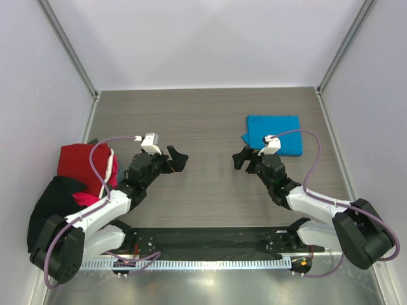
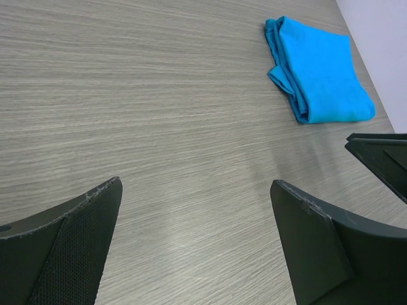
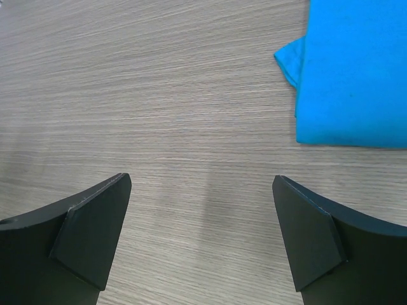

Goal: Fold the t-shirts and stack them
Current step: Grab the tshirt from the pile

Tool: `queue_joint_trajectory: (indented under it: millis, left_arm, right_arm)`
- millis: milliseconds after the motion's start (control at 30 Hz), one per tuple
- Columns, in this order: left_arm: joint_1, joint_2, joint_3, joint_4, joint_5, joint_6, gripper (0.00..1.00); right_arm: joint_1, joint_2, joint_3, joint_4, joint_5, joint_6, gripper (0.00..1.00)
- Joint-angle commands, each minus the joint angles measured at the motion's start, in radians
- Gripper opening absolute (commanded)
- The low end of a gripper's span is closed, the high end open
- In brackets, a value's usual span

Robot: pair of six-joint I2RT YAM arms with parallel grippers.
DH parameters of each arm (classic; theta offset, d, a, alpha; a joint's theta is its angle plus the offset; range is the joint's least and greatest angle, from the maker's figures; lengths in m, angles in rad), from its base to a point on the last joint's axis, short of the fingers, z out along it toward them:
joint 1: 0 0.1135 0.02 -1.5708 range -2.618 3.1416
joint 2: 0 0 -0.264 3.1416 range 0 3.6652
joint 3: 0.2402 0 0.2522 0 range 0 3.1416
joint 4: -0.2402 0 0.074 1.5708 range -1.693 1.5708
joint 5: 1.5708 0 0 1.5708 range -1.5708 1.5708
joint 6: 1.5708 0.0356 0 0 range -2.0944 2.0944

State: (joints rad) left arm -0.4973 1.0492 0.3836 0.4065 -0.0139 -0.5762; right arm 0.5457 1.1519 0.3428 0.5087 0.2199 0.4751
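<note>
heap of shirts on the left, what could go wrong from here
The red t-shirt and black t-shirt lie bunched together, so pulling one may drag the other. The left arm's purple cable loops over them and could snag. The right end effector sits near the folded blue t-shirt and might disturb it.

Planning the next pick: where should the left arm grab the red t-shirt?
Probably take the red t-shirt by its far exposed bunch, from above with the open left gripper. It lies crumpled, and its near side meets the black cloth, so a near-side pinch could catch both.
</note>
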Motion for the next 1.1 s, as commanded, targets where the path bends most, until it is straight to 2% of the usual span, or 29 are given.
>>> queue_joint_trajectory:
  millis: [0, 100, 133, 167, 200, 233, 267, 333, 400, 433, 467, 533, 667, 733, 800, 933, 1067]
  left_arm:
    - [0.002, -0.005, 0.051, 0.017, 0.009, 0.001, 0.99]
    - [0.000, -0.047, 0.081, -0.059, -0.053, -0.004, 0.99]
    - [0.000, -0.067, 0.107, -0.105, -0.098, -0.017, 0.97]
    - [0.002, -0.084, 0.138, -0.244, -0.151, -0.068, 0.95]
    - [0.002, -0.118, 0.170, -0.326, -0.284, -0.106, 0.94]
    - [0.000, -0.132, 0.257, -0.515, -0.354, -0.137, 0.93]
    - [0.002, -0.144, 0.300, -0.613, -0.424, -0.199, 0.93]
    - [0.005, -0.163, 0.427, -0.853, -0.637, -0.244, 0.98]
    - [0.046, -0.153, 0.520, -0.992, -0.713, -0.296, 0.97]
    - [0.074, -0.138, 0.591, -1.096, -0.722, -0.312, 0.96]
    - [0.103, -0.132, 0.618, -1.132, -0.710, -0.321, 0.96]
    - [0.210, -0.112, 0.653, -1.198, -0.669, -0.332, 0.87]
    - [0.373, -0.100, 0.676, -1.256, -0.635, -0.367, 0.79]
    - [0.434, -0.103, 0.675, -1.273, -0.649, -0.393, 0.79]
    - [0.477, -0.104, 0.661, -1.259, -0.652, -0.395, 0.83]
    - [0.581, -0.040, 0.661, -1.233, -0.543, -0.387, 0.82]
    - [0.666, 0.063, 0.673, -1.284, -0.540, -0.500, 0.81]
  right_arm:
    - [0.000, -0.014, 0.035, 0.027, 0.050, 0.011, 1.00]
    - [0.000, 0.003, 0.039, 0.027, 0.050, 0.022, 0.99]
    - [0.000, 0.014, 0.042, 0.021, 0.049, 0.025, 0.99]
    - [0.000, 0.017, 0.044, 0.021, 0.049, 0.031, 0.99]
    - [0.000, 0.020, 0.045, 0.011, 0.050, 0.034, 0.99]
    - [0.000, 0.019, 0.045, 0.011, 0.050, 0.034, 0.99]
    - [0.000, 0.017, 0.044, 0.013, 0.052, 0.034, 0.99]
    - [0.000, 0.011, 0.039, 0.014, 0.055, 0.042, 0.99]
    - [0.002, 0.008, 0.036, 0.014, 0.050, 0.049, 0.99]
    - [0.000, 0.006, 0.035, 0.016, 0.042, 0.051, 0.99]
    - [0.000, 0.008, 0.033, 0.017, 0.038, 0.051, 0.99]
    - [0.000, 0.011, 0.033, 0.021, 0.038, 0.057, 0.99]
    - [0.000, 0.022, 0.036, 0.021, 0.029, 0.062, 0.99]
    - [-0.001, 0.029, 0.039, 0.019, 0.021, 0.063, 0.99]
    - [0.000, 0.031, 0.039, 0.019, 0.018, 0.065, 0.99]
    - [0.000, 0.029, 0.039, 0.016, 0.022, 0.065, 0.99]
    - [-0.001, 0.032, 0.041, 0.016, 0.019, 0.068, 0.99]
